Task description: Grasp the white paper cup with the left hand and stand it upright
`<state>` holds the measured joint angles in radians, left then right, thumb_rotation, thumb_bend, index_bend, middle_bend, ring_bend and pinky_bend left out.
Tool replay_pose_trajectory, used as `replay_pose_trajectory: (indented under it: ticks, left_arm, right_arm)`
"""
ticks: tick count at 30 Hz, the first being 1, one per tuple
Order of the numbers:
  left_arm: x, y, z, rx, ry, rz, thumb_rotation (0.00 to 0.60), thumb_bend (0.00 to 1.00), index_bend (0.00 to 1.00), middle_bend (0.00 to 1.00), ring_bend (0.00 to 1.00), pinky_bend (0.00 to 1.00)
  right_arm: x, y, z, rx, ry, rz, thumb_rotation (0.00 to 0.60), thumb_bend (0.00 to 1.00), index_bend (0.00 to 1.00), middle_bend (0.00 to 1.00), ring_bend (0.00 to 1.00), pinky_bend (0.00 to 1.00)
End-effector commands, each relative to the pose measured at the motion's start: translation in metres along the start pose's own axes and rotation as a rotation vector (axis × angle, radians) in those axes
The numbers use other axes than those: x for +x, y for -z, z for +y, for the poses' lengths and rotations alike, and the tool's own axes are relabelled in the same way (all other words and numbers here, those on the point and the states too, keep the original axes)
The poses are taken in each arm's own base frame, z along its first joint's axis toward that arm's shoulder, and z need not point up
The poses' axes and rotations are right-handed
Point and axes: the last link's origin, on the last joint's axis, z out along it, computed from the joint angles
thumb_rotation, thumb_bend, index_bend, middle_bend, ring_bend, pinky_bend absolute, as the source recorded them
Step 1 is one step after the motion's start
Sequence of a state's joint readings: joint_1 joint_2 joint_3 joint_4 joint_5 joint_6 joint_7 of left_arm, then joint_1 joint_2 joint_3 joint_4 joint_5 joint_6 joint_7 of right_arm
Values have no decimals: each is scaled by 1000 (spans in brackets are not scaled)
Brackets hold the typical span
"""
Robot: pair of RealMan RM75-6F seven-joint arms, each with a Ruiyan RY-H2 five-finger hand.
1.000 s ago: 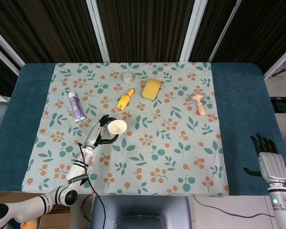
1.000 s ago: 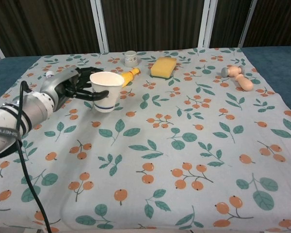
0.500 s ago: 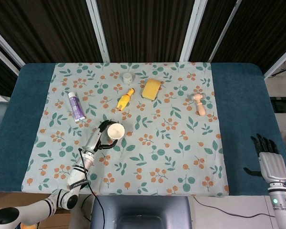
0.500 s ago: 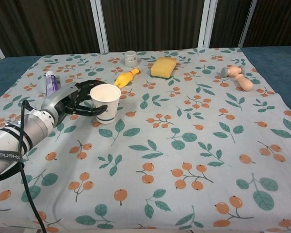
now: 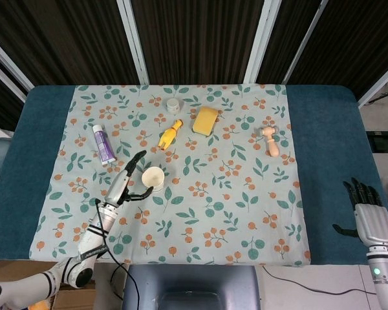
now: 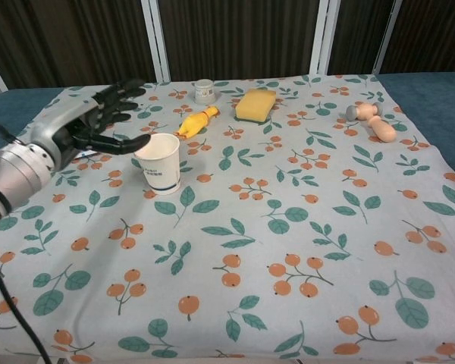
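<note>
The white paper cup [image 5: 153, 177] [image 6: 159, 163] stands upright on the leaf-print cloth, mouth up, with a blue band near its base. My left hand [image 5: 121, 187] [image 6: 83, 125] hovers just left of it with fingers spread and nothing in it. Its thumb reaches close to the cup's rim; whether it touches is unclear. My right hand [image 5: 368, 216] hangs over the blue table edge at the far right, fingers extended and empty, seen only in the head view.
Behind the cup lie a yellow rubber toy [image 5: 170, 134] [image 6: 196, 120], a yellow sponge [image 5: 205, 120] [image 6: 256, 105] and a small white jar [image 5: 173, 104] [image 6: 205, 91]. A purple tube [image 5: 103, 143] lies at the left, a wooden toy hammer [image 5: 269, 141] [image 6: 373, 121] at the right.
The left hand carried the cup slightly toward me, set it down upright, then let go: its fingers spread and it drew back to the left. The right hand stayed still.
</note>
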<state>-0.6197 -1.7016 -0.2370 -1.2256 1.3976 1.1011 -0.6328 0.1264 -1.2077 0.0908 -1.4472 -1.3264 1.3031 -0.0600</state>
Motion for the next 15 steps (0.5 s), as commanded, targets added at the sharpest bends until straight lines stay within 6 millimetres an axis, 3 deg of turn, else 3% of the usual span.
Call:
replay_pose_trajectory:
  ticks: [1, 3, 5, 7, 12, 15]
  left_arm:
    - [49, 43, 13, -32, -304, 36, 600, 348, 21, 0, 0, 0]
    - [89, 85, 2, 36, -670, 76, 600, 362, 9, 0, 0, 0]
    - [114, 117, -10, 129, -902, 116, 600, 361, 0, 0, 0, 0]
    - [128, 146, -21, 218, -1025, 134, 600, 357, 0, 0, 0, 0]
    - [143, 211, -41, 396, -1023, 119, 600, 352, 0, 0, 0, 0]
    - [148, 234, -42, 417, -1021, 141, 600, 353, 0, 0, 0, 0]
  right_arm:
    - [4, 1, 0, 16, -8, 11, 600, 15, 0, 0, 0, 0]
    - [8, 3, 0, 40, -13, 29, 600, 15, 0, 0, 0, 0]
    - [11, 5, 0, 57, -17, 50, 600, 15, 0, 0, 0, 0]
    - [13, 7, 1, 67, -21, 69, 600, 15, 0, 0, 0, 0]
    - [13, 15, 2, 75, -12, 106, 600, 15, 0, 0, 0, 0]
    - [11, 21, 1, 82, -11, 115, 600, 15, 0, 0, 0, 0]
